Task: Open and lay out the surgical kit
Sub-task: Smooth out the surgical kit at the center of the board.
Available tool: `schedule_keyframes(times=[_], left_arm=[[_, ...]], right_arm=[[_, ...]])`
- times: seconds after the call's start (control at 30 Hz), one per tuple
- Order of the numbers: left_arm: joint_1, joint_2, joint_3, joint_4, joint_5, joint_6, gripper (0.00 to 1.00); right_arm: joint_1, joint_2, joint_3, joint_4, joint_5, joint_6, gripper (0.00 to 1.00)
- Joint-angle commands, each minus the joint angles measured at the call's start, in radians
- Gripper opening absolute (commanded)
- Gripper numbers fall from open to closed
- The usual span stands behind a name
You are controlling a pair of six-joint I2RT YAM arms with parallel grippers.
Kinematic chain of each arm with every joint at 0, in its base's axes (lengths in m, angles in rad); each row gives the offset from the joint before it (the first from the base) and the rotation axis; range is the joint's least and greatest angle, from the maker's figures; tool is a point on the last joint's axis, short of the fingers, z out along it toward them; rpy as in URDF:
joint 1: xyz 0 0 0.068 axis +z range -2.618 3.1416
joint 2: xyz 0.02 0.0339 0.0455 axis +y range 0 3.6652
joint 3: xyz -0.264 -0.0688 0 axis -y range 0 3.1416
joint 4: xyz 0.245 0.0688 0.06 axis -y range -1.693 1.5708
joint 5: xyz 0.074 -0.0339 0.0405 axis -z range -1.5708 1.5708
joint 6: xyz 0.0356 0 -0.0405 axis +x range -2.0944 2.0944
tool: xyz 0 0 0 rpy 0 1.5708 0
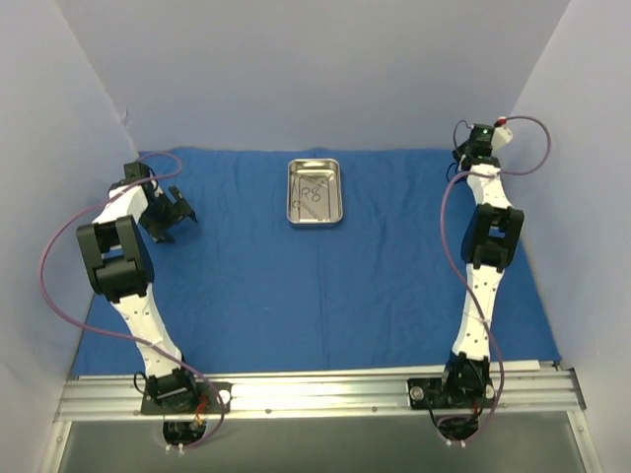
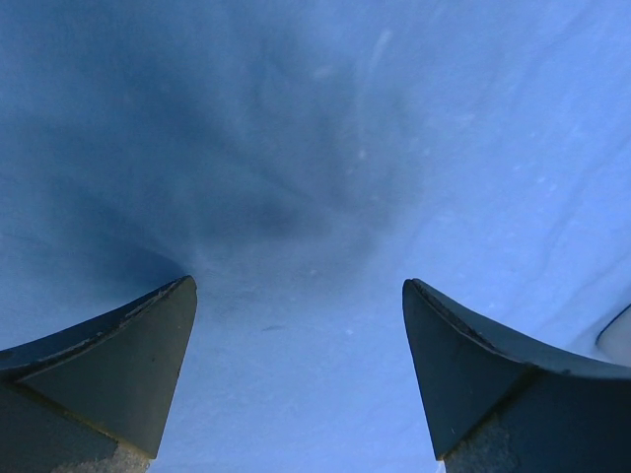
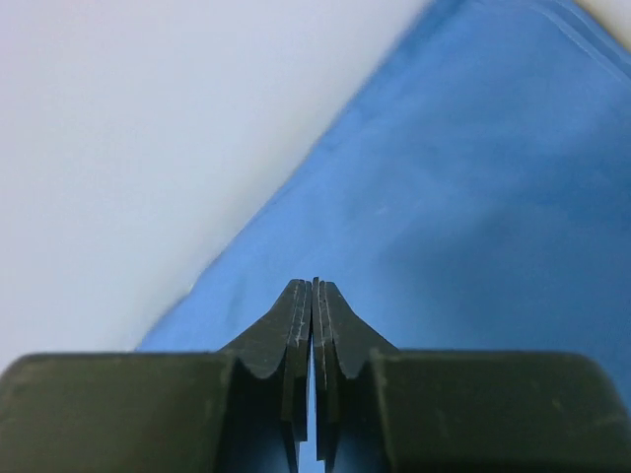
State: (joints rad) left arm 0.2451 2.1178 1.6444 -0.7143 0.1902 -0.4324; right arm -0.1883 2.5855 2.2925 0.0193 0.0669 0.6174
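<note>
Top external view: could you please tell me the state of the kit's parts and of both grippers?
Cloth wrap: unfolded, spread flat.
Steel tray: upright on the wrap, uncovered.
Instruments: lying inside the tray, not laid out.
Left gripper: open, empty, above the wrap.
Right gripper: shut, nothing visible in its grip.

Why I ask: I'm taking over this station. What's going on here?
The blue cloth wrap is spread out flat, and the steel tray sits on it at the far middle with the instruments lying inside. The robot's left claw hangs open over the cloth at far left, holding nothing. The right claw is shut at the cloth's far right edge; whether it pinches cloth is unclear.
</note>
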Motion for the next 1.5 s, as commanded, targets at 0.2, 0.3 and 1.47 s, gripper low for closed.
schedule_keyframes(times=[0.2,0.3,1.47], left_arm=[[-0.016,-0.010,-0.055,0.055,0.058,-0.023,0.95],[-0.020,-0.021,-0.052,0.056,0.060,-0.022,0.95],[-0.184,0.263,0.433,-0.447,-0.486,0.050,0.94]], right_arm=[[-0.100,0.105,-0.101,0.251,-0.135,0.344,0.00],[-0.103,0.163,-0.019,0.174,-0.101,0.379,0.00],[-0.016,-0.065,0.067,-0.544,0.100,-0.251,0.70]])
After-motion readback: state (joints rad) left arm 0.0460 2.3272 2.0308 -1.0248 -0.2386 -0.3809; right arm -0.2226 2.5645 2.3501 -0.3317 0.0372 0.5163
